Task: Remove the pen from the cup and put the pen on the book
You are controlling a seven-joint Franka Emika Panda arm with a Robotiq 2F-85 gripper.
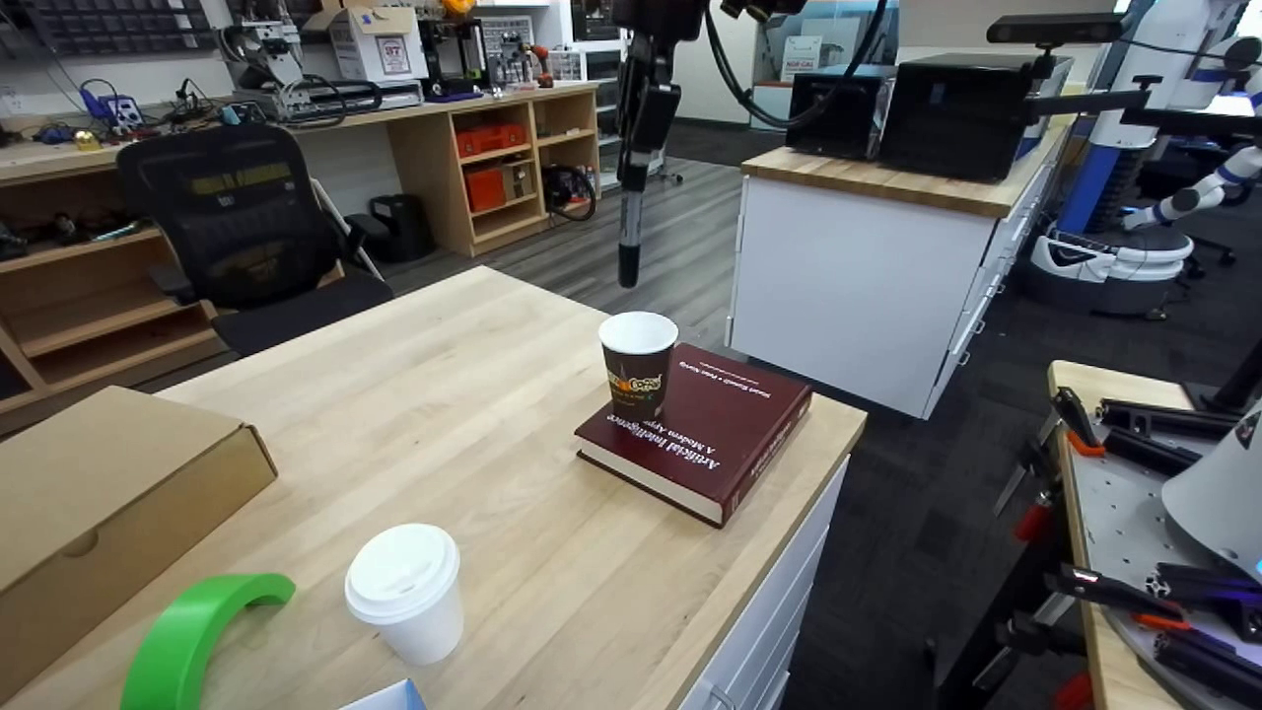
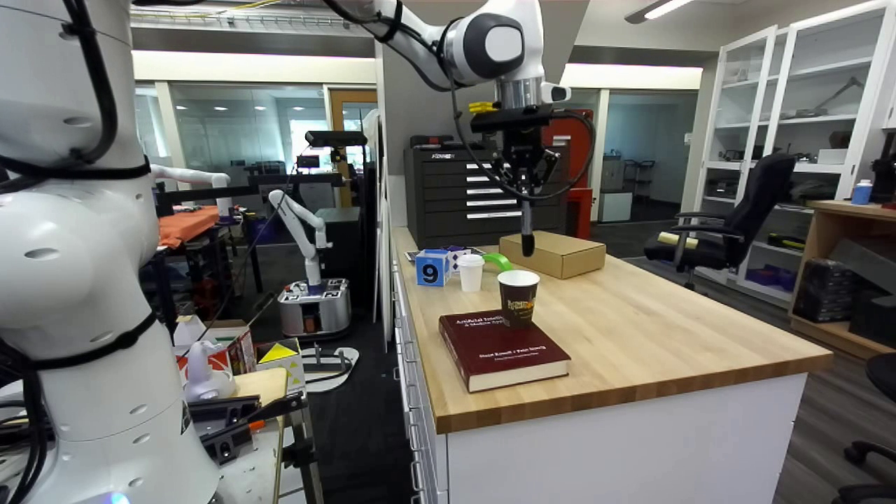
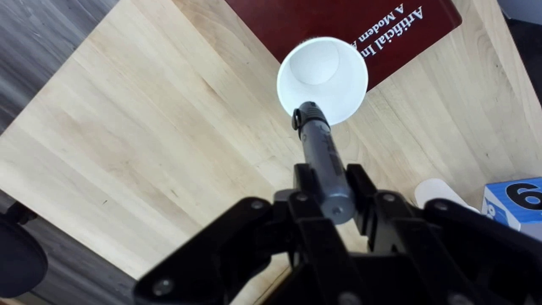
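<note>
The grey-and-dark pen (image 3: 320, 146) is between the finger pads of my gripper (image 3: 331, 182), which is shut on its upper end. The pen hangs point down, almost upright, above the cup in both exterior views (image 1: 631, 232) (image 2: 527, 231). Its dark tip is apart from the cup's rim. The dark brown cup (image 1: 636, 383) with the pale rim stands upright on the maroon book (image 1: 744, 409), near one corner. It also shows in an exterior view (image 2: 518, 306). In the wrist view the white inside of the cup (image 3: 345, 84) holds nothing. Part of the book's cover is hidden by the cup.
A white lidded paper cup (image 1: 406, 592), a green arch (image 1: 197, 631), a brown cardboard box (image 1: 128, 493) and a blue number block (image 2: 432, 268) stand on the wooden table (image 1: 394, 424). The book lies near the table's edge. A black chair (image 1: 246, 227) stands beyond the table.
</note>
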